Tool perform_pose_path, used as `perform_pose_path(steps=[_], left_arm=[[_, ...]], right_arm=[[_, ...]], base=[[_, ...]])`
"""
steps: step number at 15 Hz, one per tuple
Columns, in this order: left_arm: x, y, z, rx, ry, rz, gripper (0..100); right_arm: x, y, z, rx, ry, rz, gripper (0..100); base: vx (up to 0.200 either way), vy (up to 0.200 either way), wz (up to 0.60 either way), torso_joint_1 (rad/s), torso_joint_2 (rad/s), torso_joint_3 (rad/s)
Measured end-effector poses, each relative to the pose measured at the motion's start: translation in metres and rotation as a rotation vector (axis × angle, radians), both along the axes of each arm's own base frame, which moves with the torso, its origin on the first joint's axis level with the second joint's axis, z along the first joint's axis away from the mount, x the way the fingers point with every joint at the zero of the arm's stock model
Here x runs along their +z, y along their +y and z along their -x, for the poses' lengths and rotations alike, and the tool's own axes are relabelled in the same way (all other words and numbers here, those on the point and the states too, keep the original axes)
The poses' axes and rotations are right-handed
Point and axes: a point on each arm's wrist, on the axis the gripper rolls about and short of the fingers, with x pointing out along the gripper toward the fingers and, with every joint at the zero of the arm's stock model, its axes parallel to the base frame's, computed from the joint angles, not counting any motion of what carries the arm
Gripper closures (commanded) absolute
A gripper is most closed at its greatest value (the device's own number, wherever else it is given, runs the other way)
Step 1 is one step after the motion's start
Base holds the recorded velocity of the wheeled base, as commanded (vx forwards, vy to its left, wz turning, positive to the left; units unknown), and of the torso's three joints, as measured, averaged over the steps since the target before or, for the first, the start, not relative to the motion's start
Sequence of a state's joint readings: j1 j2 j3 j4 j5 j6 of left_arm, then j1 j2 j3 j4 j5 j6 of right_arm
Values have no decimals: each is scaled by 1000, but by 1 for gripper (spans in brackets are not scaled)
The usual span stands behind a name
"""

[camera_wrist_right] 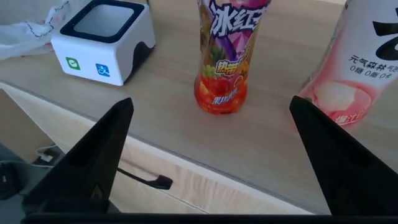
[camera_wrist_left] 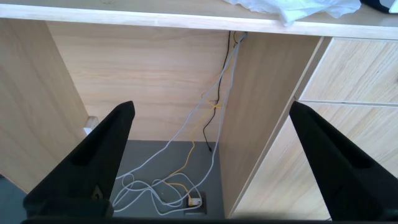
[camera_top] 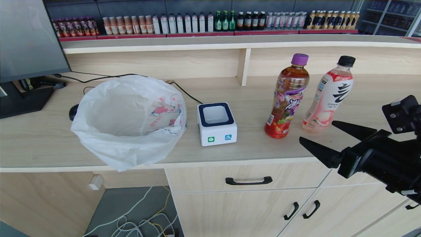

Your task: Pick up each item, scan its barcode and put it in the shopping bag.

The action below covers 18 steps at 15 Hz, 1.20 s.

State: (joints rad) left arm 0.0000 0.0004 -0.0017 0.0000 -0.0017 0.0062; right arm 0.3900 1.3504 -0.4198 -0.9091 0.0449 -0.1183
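Left of centre in the head view, on the surface (camera_top: 39,138): white bag (camera_top: 128,121), mouth open, lower edge hanging over the front rim. Just right of it: scanner (camera_top: 217,123), window up. Right of centre, upright and close together: tea bottle (camera_top: 286,97) with purple cap, pink bottle (camera_top: 328,95) with black cap. Lower right: right end effector (camera_top: 316,131), fingers wide apart, gripping nothing, just in front of both bottles, touching neither. Left end effector (camera_wrist_left: 211,109) below the surface, fingers likewise apart and empty, facing loose cables (camera_wrist_left: 225,74).
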Motion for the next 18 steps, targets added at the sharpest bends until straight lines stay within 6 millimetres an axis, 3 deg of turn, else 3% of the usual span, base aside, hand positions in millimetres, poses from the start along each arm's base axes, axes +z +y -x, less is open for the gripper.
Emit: perform_pose_path(steps=[3,8,14,18], left_arm=[[0,0,0,0,0,0,0],[0,0,0,0,0,0,0],[0,0,0,0,0,0,0],[0,0,0,0,1,0,0]], right_arm=[[1,19,-22,28,-29,-57,0],[1,32,-46,-1,-32,-64,0],[10,36,-60,-70,-104,-102,0],[5,40,-69,-82,-120,-127,0]], base=[[0,0,0,0,0,0],[0,0,0,0,0,0],[0,0,0,0,0,0],[0,0,0,0,0,0]])
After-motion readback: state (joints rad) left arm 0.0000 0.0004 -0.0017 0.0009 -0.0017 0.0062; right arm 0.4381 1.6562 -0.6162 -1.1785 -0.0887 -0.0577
